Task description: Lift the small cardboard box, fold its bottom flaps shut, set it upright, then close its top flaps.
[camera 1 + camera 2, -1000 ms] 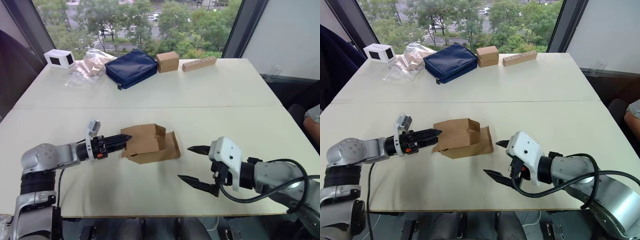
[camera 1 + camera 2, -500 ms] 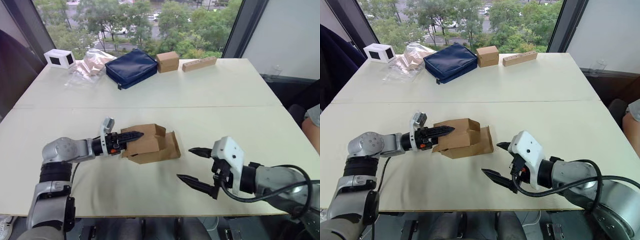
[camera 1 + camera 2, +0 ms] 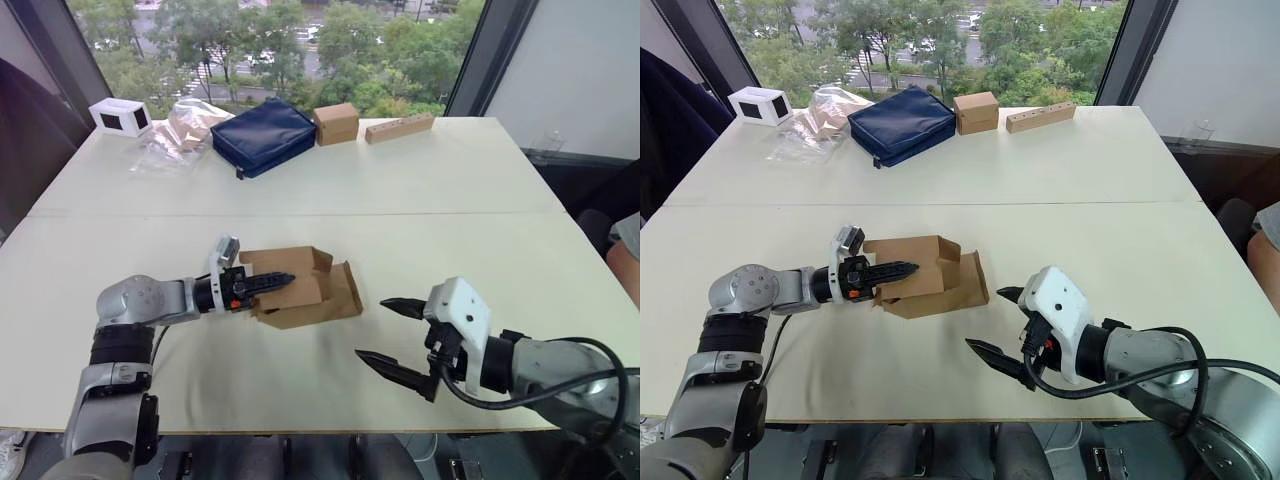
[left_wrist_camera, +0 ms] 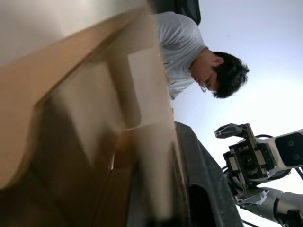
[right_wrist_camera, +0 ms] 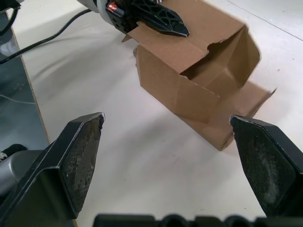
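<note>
While the small cardboard box lies on its side at centre frame of the head views, on the near half of the white table, the step in hand reads as the first lift.

Item: left gripper. Reaches in from lower left with its black fingers over the box's near panel; they are pinched on cardboard.

Item: right gripper. Lower right, jaws wide apart, holding nothing, a little clear of the box's open end.

Handling note, as judgement: the left should keep a firm hold of one wall, not a loose flap, and raise the box level; the right should come in square to the open end so the flaps fold along their creases, not crumple.

Item: the box itself. Plain brown corrugated card, unmarked, open toward the right. One flap lies spread flat on the table; others stand loosely ajar round the mouth. One edge looks slightly torn. Light, easily dented.
</note>
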Available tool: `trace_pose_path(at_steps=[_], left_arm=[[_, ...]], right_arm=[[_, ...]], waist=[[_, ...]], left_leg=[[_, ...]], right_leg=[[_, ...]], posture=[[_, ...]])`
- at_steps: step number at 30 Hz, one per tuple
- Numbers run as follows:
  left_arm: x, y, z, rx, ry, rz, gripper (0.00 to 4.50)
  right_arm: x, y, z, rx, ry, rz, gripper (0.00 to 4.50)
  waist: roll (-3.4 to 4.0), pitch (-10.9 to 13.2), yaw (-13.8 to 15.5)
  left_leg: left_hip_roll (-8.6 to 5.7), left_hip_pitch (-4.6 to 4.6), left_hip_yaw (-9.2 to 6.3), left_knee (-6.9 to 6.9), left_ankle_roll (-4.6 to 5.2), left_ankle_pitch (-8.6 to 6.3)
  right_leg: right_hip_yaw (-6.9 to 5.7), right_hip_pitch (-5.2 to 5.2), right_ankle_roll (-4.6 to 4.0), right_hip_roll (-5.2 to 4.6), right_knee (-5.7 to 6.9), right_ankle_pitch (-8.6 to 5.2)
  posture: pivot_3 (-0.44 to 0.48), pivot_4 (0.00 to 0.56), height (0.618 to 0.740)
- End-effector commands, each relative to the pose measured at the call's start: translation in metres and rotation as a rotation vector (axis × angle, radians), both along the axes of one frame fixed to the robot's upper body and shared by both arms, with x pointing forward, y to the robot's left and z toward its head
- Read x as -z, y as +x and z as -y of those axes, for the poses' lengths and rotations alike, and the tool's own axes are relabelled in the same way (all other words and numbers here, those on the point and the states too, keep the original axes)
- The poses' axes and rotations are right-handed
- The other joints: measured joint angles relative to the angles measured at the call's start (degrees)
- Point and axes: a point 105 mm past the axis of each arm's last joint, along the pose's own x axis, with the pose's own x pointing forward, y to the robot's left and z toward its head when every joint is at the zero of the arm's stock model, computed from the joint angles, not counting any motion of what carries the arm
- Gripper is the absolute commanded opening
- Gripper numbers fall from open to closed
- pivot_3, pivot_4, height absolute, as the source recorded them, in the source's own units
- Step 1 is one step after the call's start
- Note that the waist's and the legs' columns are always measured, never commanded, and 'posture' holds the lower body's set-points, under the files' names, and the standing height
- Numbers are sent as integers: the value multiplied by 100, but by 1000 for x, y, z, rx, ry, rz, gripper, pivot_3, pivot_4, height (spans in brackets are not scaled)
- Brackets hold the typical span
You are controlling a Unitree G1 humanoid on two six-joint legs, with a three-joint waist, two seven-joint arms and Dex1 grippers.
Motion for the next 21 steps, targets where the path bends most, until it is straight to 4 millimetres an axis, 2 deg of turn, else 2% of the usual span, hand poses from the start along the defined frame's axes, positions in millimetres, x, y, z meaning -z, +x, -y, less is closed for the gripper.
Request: trace_pose_path(at_steps=[1,4,7,8,11,13,14,15,18,21], left_arm=[[-19,-3,-2,18,-37,75,32],[-36,-2,-6,13,-25,186,32],[-67,2,-8,15,60,421,32],[-83,5,-6,15,88,514,32],[-138,2,3,66,133,801,0],[-158,-3,7,107,150,913,0],[-162,-4,8,118,154,936,0],[-164,-5,8,129,160,958,0],[-174,-6,13,157,164,1029,0],[-183,-10,18,187,150,1087,0]], right_arm=[[-10,-2,-3,-23,22,38,4500],[-22,3,-2,-2,107,53,4500],[-59,20,6,80,360,110,4500],[-70,27,11,109,428,132,4500],[-111,49,20,176,610,247,3741],[-138,59,20,180,717,309,2895],[-144,61,18,177,737,321,2613],[-149,64,16,173,743,335,2097],[-163,76,9,168,750,384,982],[-175,86,3,162,766,422,19]], waist=[[0,0,0],[-1,1,-7],[-4,3,-11],[-3,3,-5],[-12,8,16],[-8,8,1],[-2,6,-4],[6,1,-10],[11,4,-40],[12,6,-42]], left_leg=[[0,0,0,0,0,0],[1,0,0,0,0,0],[5,0,0,0,0,0],[6,1,1,0,-1,0],[3,-3,1,1,-3,1],[0,-6,4,2,-3,1],[-2,-8,7,0,-3,1],[-3,-6,8,-4,-3,1],[-1,-4,9,-10,0,0],[4,-22,11,-4,-4,5]], right_leg=[[0,0,0,0,0,0],[0,0,0,0,0,0],[2,-1,0,1,0,0],[2,-1,0,0,1,0],[1,-1,0,-1,-1,0],[1,-4,0,-1,-2,0],[1,-7,0,-1,-4,0],[1,-8,0,-2,-4,0],[2,-13,-1,3,-4,-1],[3,-36,-1,11,14,0]], posture=[[0,150,740],[0,150,740],[0,150,740],[0,150,740],[0,150,740],[0,150,740],[0,150,740],[0,150,740],[0,150,740],[0,150,740]])
